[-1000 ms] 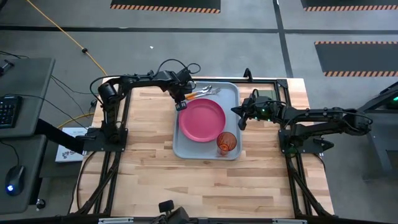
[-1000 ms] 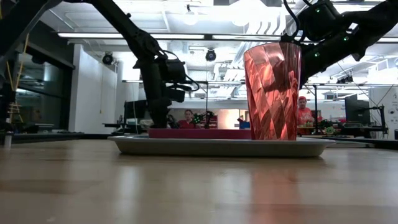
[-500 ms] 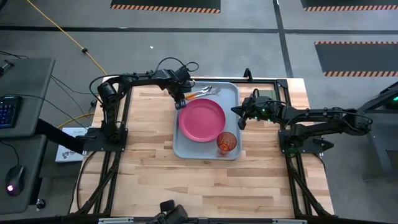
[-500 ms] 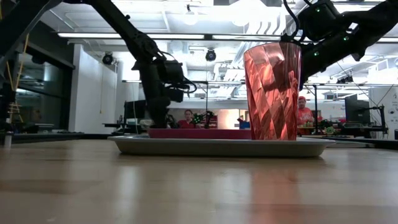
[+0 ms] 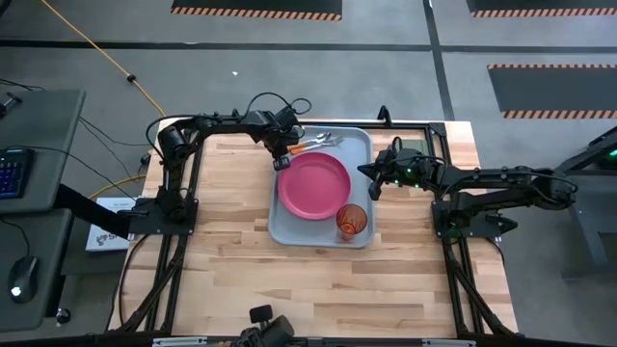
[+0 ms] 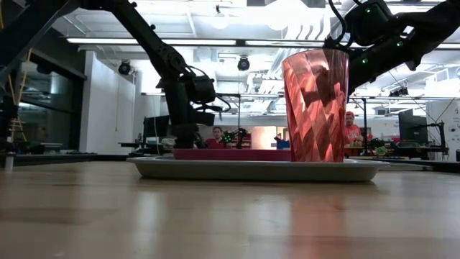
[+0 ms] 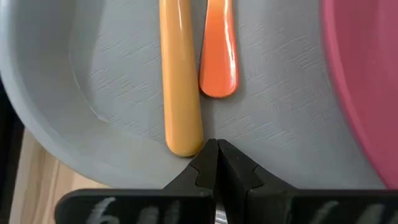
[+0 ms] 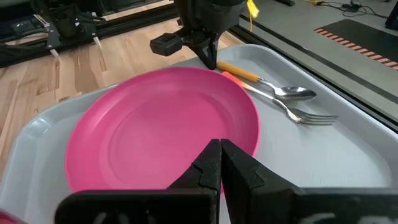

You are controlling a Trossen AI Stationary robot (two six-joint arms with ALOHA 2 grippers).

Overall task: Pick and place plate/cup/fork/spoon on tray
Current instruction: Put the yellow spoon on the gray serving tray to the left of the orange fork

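Wooden table (workshop behind) bears tray.

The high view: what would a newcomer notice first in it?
The pink plate fills the middle of the grey tray, with the red cup upright at the tray's near right corner. The spoon and fork lie side by side along the far rim, where the left end effector hangs, shut and empty, by their handles.

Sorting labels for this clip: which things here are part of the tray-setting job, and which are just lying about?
Job: tray, plate, cup, fork, spoon.
Lying about: keyboard, mouse, yellow cable on the floor.
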